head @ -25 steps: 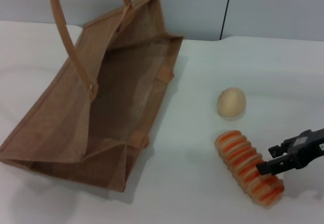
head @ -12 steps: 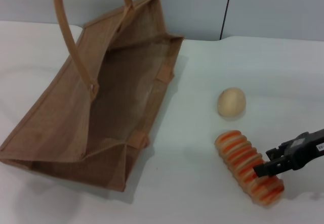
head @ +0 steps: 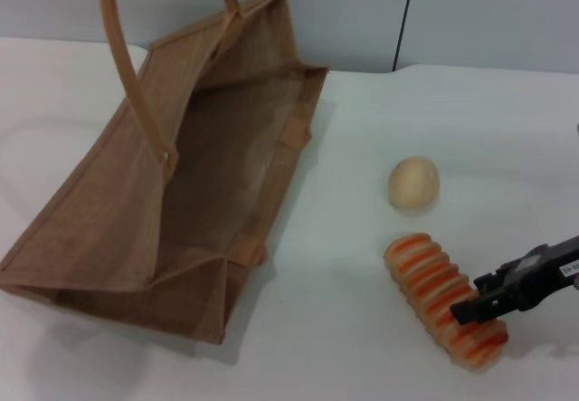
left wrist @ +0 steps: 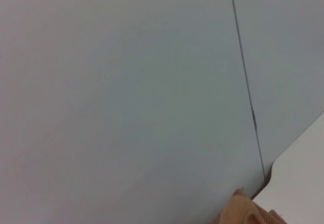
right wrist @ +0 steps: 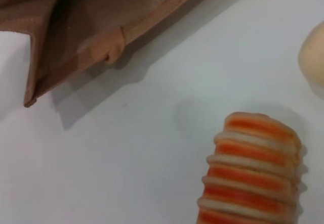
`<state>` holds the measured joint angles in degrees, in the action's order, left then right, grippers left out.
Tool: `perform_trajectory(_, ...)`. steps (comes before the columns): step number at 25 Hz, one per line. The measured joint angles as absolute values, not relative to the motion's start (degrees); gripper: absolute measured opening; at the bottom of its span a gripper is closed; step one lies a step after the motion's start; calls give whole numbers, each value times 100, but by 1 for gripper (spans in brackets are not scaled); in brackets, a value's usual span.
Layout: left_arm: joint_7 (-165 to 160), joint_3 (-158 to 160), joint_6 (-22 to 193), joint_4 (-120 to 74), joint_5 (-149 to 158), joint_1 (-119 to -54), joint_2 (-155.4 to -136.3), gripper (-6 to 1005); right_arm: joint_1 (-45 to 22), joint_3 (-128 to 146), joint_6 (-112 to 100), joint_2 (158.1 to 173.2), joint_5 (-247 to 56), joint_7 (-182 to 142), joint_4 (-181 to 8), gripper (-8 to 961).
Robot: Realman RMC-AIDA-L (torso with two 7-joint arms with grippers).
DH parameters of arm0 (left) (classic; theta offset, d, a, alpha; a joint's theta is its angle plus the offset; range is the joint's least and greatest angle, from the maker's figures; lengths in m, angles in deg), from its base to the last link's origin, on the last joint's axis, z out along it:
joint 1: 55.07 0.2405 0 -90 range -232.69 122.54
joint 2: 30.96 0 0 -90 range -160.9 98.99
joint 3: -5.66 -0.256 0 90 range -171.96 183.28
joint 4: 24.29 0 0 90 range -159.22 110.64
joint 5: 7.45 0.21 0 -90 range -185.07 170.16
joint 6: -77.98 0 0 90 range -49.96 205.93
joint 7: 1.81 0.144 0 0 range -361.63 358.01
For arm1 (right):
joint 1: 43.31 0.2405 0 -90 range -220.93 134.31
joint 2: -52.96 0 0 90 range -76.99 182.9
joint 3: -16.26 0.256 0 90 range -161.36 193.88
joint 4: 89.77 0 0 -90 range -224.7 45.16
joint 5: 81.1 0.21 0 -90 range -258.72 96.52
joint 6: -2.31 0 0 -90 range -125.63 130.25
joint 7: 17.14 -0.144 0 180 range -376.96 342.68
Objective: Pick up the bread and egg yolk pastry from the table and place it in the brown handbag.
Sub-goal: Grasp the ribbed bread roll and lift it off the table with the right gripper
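While the bag (head: 181,175) lies open, the right gripper (head: 470,309) hovers at the striped bread (head: 443,300); its grip cannot be told.

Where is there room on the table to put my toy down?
Bare white table lies beyond the egg yolk pastry, and between the brown handbag and the bread. It is crowded at the near right, where the right claw sits over the bread with the pastry just behind.
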<state>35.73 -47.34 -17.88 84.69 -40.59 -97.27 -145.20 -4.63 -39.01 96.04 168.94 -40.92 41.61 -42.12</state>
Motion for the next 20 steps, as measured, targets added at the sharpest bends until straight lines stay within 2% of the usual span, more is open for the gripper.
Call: perform_trajectory(20, 3590, -4734, -1788, 8469, -4059, -9734, -14521, 116, -249, -3882, 9588, 16886, -4225, 4041, -4448, 783)
